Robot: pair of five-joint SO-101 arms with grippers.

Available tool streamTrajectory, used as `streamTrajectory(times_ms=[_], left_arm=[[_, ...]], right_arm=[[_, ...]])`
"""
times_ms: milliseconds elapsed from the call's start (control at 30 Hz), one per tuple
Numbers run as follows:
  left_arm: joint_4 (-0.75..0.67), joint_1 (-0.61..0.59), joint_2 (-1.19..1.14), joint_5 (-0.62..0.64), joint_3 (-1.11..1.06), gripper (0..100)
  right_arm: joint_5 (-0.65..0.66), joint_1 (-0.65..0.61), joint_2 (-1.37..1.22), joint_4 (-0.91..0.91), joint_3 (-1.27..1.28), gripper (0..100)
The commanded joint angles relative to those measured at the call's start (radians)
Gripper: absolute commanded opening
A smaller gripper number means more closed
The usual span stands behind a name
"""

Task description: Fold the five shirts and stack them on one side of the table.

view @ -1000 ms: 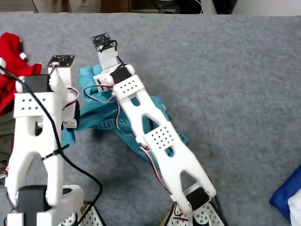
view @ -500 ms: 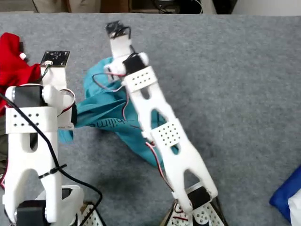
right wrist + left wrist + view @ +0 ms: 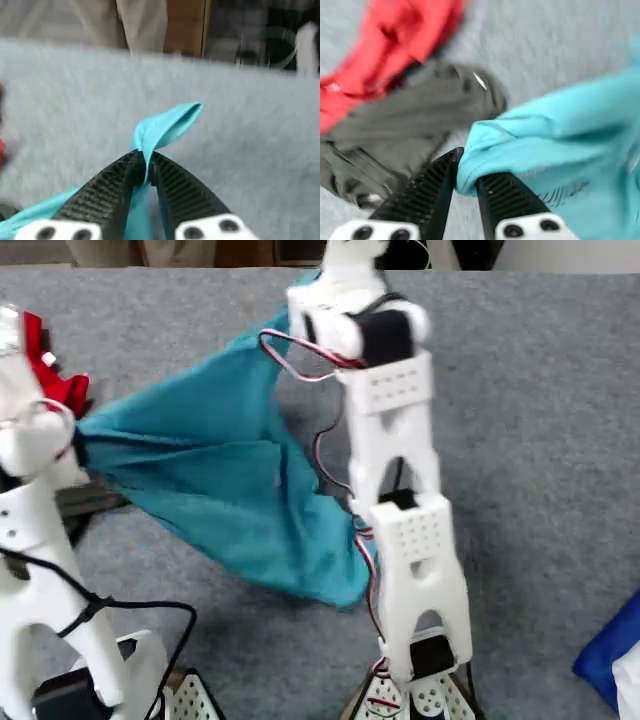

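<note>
Grey table (image 3: pixel 540 390): red shirt (image 3: pixel 65 392), blue shirt (image 3: pixel 610 640)

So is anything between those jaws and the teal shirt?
Nothing visible. Both pairs of jaws are shut on the shirt, one at each end, and it hangs stretched between them.

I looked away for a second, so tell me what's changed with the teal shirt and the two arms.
Both arms rose and pulled apart. The right gripper carried its corner of the teal shirt toward the table's far edge, and the left gripper drew its corner leftward. The shirt went from a crumpled heap to a stretched sheet. The red shirt and blue cloth stayed put.
</note>
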State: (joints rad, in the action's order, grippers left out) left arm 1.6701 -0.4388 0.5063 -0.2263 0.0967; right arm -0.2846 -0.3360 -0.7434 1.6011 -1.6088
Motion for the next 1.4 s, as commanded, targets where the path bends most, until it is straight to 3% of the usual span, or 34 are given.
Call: streamTrajectory(times_ms=[0,200,500,633,800,1000,1067,1200,1367], left_arm=[[-0.069,-0.071,0.028,0.000,0.123,2],[-0.118,-0.081,0.028,-0.002,0.293,2],[-0.112,-0.078,0.028,0.002,0.664,2],[-0.071,-0.078,0.028,0.002,0.721,2],[0.049,-0.077,0.028,0.002,0.720,2],[0.083,-0.075,0.022,0.003,0.718,2],[0.081,-0.008,0.021,0.006,0.721,2],[0.055,0.310,0.018,0.095,0.718,2],[-0.155,0.684,0.013,0.245,0.701,2]], right_arm=[[-0.003,0.059,0.232,0.002,-0.054,0.5],[-0.003,0.113,0.455,0.003,-0.051,0.5],[0.002,0.213,0.730,-0.006,-0.053,0.5],[-0.003,0.206,0.776,0.049,-0.018,0.5],[-0.005,0.097,0.762,0.181,0.225,0.5],[-0.005,0.064,0.748,0.126,0.572,0.5],[-0.005,0.107,0.753,0.107,0.618,0.5],[-0.005,0.243,0.756,0.103,0.630,0.5],[0.000,0.458,0.756,0.109,0.638,0.5]])
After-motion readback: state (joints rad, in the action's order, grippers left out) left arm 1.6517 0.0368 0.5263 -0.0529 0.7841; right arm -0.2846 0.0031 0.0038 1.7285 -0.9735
